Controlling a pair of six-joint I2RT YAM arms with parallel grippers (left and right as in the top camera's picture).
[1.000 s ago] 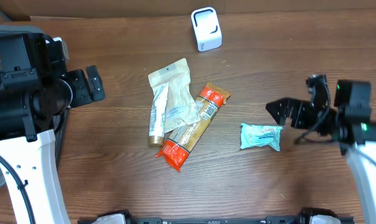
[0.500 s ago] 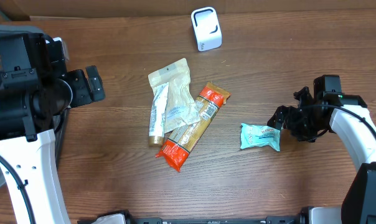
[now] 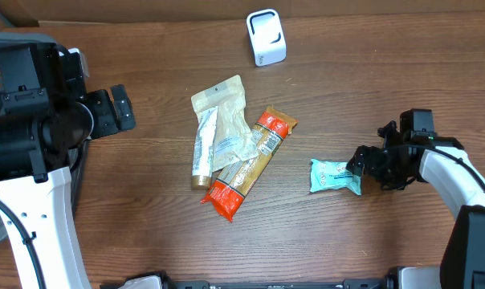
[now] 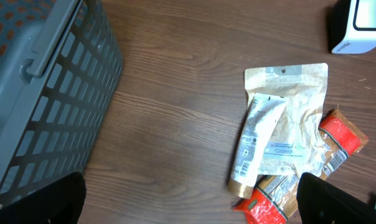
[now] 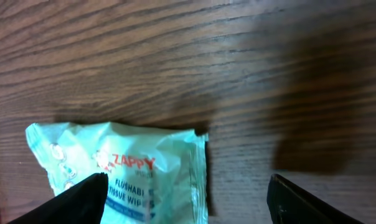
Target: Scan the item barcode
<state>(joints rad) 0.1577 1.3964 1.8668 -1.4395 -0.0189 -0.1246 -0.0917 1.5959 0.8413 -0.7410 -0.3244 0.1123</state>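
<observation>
On my overhead feed the left gripper [image 3: 118, 112] hangs at nine o'clock, fingers spread wide on nothing, with the grey basket [image 4: 45, 93] near it. A pouch [image 3: 222, 100], tube [image 3: 202, 148] and orange bar [image 3: 246, 164] lie piled mid-table, and the white scanner [image 3: 266, 37] stands at twelve o'clock. The teal wipes packet [image 3: 335, 177] lies flat at four o'clock, with the right gripper [image 3: 358, 164] at its three o'clock end, fingers parted astride it, not pinching.

The brown wooden table [image 3: 146, 201] is viewed straight down from overhead. From the left wrist it is seen from well above, the beige paper pouch [image 4: 300, 106] being shared. The pale-green crinkled wipes packet [image 5: 132, 174], also shared overhead, is framed closely from the right wrist.
</observation>
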